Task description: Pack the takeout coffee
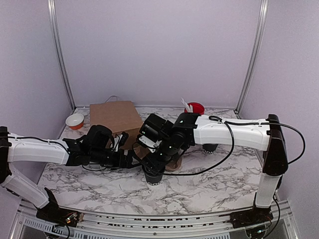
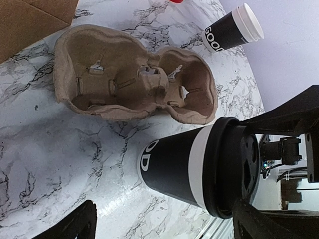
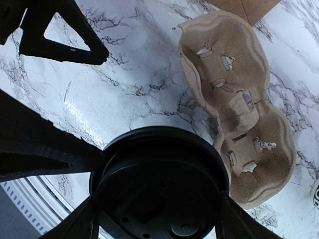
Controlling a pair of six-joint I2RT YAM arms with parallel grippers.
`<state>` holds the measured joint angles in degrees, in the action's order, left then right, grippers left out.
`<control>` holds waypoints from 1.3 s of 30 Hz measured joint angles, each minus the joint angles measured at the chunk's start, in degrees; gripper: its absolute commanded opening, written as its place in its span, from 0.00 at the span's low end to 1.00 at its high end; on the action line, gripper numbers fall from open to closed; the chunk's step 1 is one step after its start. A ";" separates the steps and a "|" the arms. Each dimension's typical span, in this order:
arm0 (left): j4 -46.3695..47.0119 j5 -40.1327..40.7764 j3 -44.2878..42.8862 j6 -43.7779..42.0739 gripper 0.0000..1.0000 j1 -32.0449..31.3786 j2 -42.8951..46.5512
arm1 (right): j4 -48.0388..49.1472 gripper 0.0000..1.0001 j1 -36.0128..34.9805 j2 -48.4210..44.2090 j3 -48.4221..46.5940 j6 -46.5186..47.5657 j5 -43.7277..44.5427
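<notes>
The takeout coffee [image 1: 153, 176], a black paper cup with a white band and a round black lid [image 3: 159, 189], is upright on the marble just in front of a brown pulp cup carrier [image 2: 124, 74]. My right gripper [image 3: 158, 206] comes down from above and is shut on the lid, one finger on each side of its rim. My left gripper [image 2: 164, 226] is open, low over the table to the left of the cup [image 2: 189, 164], and its fingers touch nothing. Both carrier [image 3: 239, 99] pockets hold nothing.
A bulky brown paper bag [image 1: 114, 117] is at the back left, next to an orange bowl [image 1: 75, 120]. A red cup with white utensils [image 1: 195, 108] stands at the back. A stack of lidless black cups [image 2: 232, 32] stands right of the carrier.
</notes>
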<state>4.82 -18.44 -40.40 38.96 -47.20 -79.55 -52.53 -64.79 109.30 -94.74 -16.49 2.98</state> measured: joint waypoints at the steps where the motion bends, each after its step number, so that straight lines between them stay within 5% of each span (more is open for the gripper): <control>1: 0.00 0.07 -0.04 -0.13 0.95 -0.04 -0.46 | 0.07 0.75 0.00 -0.02 0.04 0.00 0.00; 39: -2.54 8.02 -6.75 -0.11 0.93 -3.17 -8.17 | 4.04 0.75 0.02 -2.89 5.64 -3.65 3.37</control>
<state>2.28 -10.41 -47.16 38.85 -50.37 -87.72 -48.49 -64.77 106.41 -89.10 -20.14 6.35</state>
